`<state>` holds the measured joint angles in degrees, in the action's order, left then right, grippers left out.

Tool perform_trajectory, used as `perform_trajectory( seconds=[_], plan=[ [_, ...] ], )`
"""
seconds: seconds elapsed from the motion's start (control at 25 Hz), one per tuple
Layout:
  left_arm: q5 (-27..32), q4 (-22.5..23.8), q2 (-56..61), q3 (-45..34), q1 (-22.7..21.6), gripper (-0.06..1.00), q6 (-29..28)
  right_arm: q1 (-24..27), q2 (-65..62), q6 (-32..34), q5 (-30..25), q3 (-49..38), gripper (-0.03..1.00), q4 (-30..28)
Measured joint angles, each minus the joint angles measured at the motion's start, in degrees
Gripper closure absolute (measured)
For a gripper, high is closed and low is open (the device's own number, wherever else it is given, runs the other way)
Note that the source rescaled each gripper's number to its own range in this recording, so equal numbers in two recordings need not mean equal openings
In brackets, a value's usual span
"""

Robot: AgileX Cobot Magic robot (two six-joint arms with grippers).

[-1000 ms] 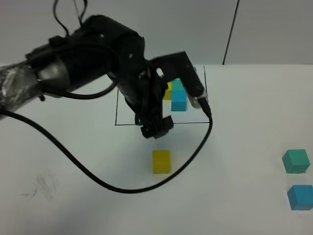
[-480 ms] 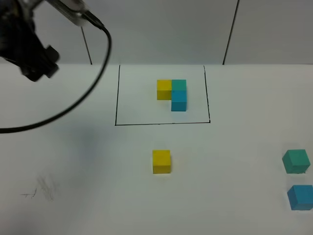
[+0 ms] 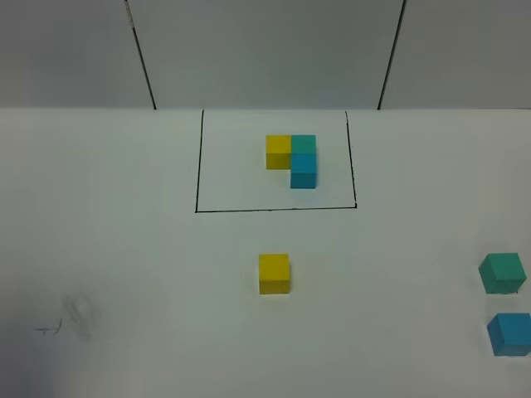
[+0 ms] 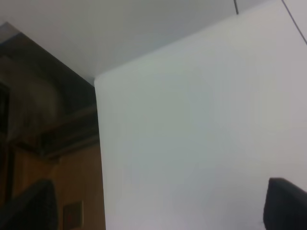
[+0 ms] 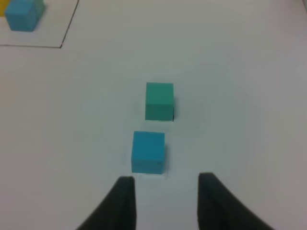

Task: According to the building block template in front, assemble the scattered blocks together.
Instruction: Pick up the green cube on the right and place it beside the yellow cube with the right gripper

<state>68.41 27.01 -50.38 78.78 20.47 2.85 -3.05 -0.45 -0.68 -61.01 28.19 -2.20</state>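
Note:
The building block template (image 3: pixel 198 166) is a black-outlined rectangle at the table's far middle, framing a joined yellow, teal-green and blue trio (image 3: pixel 292 160). Of the scattered blocks, the yellow cube (image 3: pixel 274 274) sits alone just in front of the frame. The teal-green cube (image 3: pixel 502 273) and the sky-blue cube (image 3: pixel 509 333) sit close together at the right edge. In the right wrist view my right gripper (image 5: pixel 165 184) hovers just short of the sky-blue cube (image 5: pixel 148 151), with the teal-green cube (image 5: pixel 159 100) beyond; its fingers stand slightly apart, empty. My left gripper (image 4: pixel 153 206) is wide open over bare table; neither arm shows in the exterior high view.
The white table (image 3: pixel 124 249) carries faint pencil marks (image 3: pixel 70 319) near its front left. In the left wrist view the table's corner edge (image 4: pixel 96 124) drops to a dark wooden floor area (image 4: pixel 43 143). A corner of the template's frame (image 5: pixel 67 28) shows in the right wrist view.
The left arm, which hung over the template's front edge, swung up and to the left and has left the exterior high view. The cubes have not moved.

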Motion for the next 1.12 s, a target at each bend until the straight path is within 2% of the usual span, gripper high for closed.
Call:
perform_trajectory(
  seconds=[0.12, 0.2, 0.28, 0.4, 0.52, 0.72, 0.88, 1.12],
  plan=[
    [0.0, -0.88, 12.65, -3.84, 0.0, 0.1, -1.23, 0.0, 0.0, 0.0, 0.0, 0.0, 0.97, 0.0],
    [0.06, -3.51, 20.46, -6.14, 0.0, 0.11, -2.43, 0.0, 0.0, 0.0, 0.0, 0.0, 0.97, 0.0],
    [0.06, -8.29, 27.6, -8.07, 0.0, 0.11, -2.85, 0.0, 0.0, 0.0, 0.0, 0.0, 0.97, 0.0],
    [-1.88, -17.89, 35.01, -11.31, 0.0, 0.11, -2.22, 0.0, 0.0, 0.0, 0.0, 0.0, 0.97, 0.0],
    [-3.15, -24.34, 38.7, -15.88, -0.68, 0.11, -2.22, 0.0, 0.0, 0.0, 0.0, 0.0, 0.97, 0.0],
    [-3.4, -26.46, 41.96, -26.34, -4.44, 0.12, -1.18, 0.0, 0.0, 0.0, 0.0, 0.0, 0.97, 0.0],
    [-7.6, -29.01, 46.98, -34.16, -7.78, 0.12, 0.49, 0.0, 0.0, 0.0, 0.0, 0.0, 0.97, 0.0],
    [-9.36, -29.91, 50.79, -40.89, -11.38, 0.13, -0.69, 0.0, 0.0, 0.0, 0.0, 0.0, 0.97, 0.02]
  ],
)
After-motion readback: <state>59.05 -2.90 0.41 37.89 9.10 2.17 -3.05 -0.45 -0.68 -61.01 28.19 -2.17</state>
